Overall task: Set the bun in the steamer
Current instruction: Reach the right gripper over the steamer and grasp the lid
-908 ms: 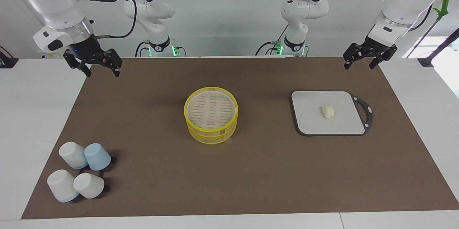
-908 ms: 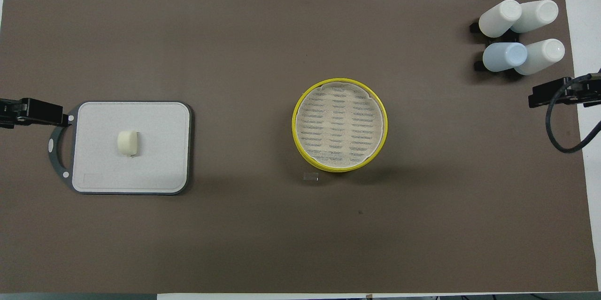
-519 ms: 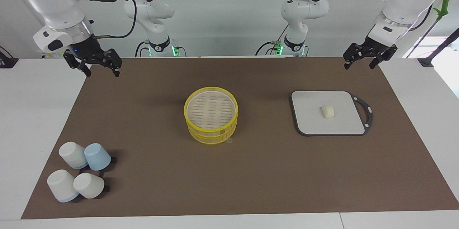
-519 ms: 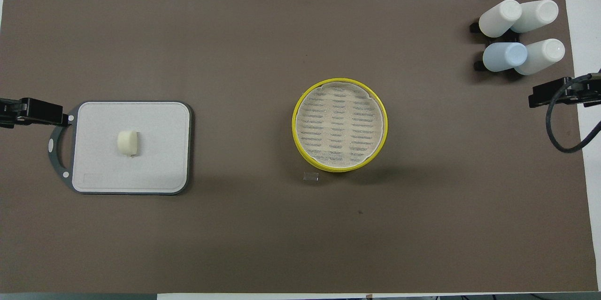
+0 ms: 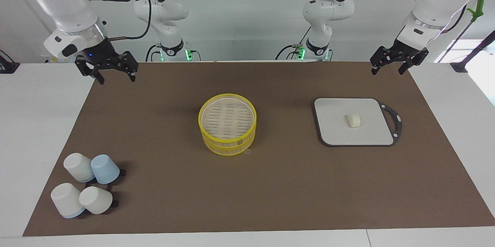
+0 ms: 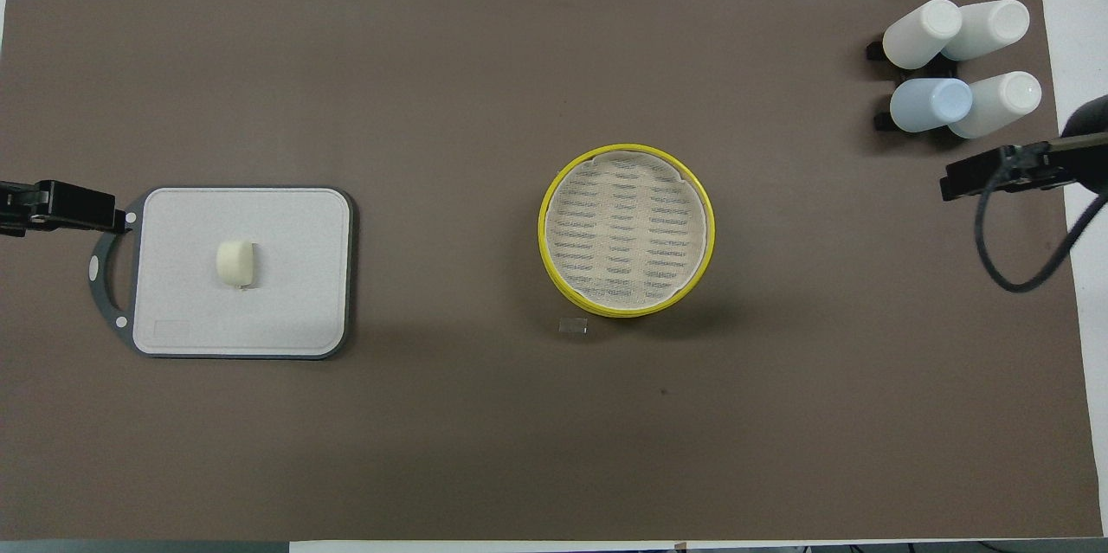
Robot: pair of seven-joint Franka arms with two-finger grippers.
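A: Where is the bun (image 5: 353, 120) located?
B: On the cutting board (image 5: 336, 131), well apart from both grippers.
A: Fingers?
B: Left gripper (image 5: 388, 64) and right gripper (image 5: 112, 72) are spread, nothing held. Steamer (image 5: 227, 124) sits mid-table.

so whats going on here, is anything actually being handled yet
Nothing is being handled yet. The bun lies on the cutting board toward the left arm's end of the table, and the steamer sits empty mid-mat. The left gripper hangs open over the mat's edge, above the board's handle end. The right gripper hangs open over the mat's short edge at its own end. Four upturned cups stand at that end, farther from the robots.
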